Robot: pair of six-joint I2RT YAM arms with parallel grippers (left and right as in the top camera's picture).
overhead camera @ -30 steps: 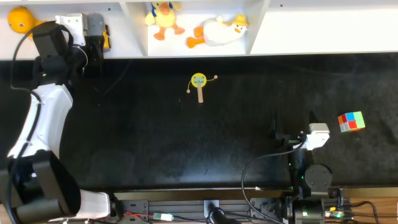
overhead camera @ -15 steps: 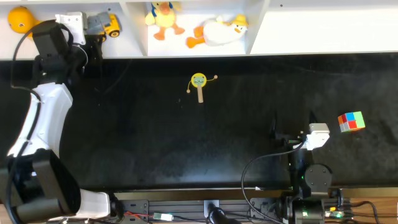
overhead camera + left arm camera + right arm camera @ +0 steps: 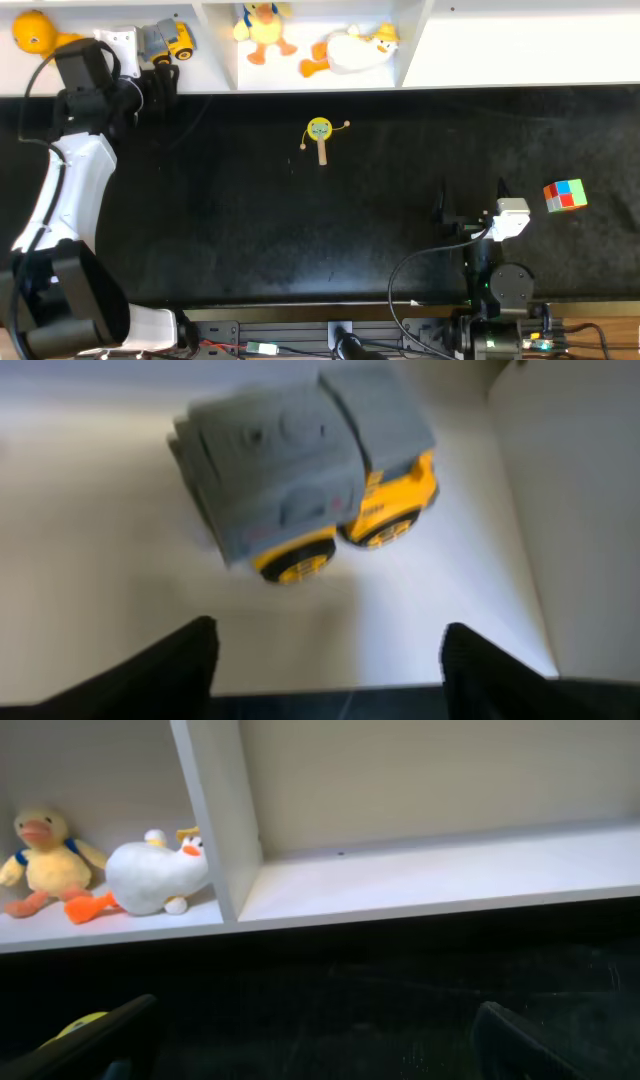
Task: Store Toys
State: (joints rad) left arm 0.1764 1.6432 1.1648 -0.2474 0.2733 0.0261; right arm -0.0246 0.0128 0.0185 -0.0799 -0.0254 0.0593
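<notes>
In shelf's (image 3: 500,40) left bay, toy truck (image 3: 305,470) — hard, light, wheels roll; best pinched across grey body. Left gripper (image 3: 330,642) near truck, wide open, empty — right gripper (image 3: 315,1020) well apart, open, empty.

Nothing readable from my end, honestly. Closest thing is a small dark marking on the yellow side of the toy truck (image 3: 290,470), just above its wheel, and it's way too blurred for me to make out any letters or numbers.

The truck (image 3: 300,470) is grey with yellow wheels, the shelf (image 3: 500,40) white, the bench (image 3: 250,200) black, and the cube (image 3: 565,195) has multicoloured squares.
</notes>
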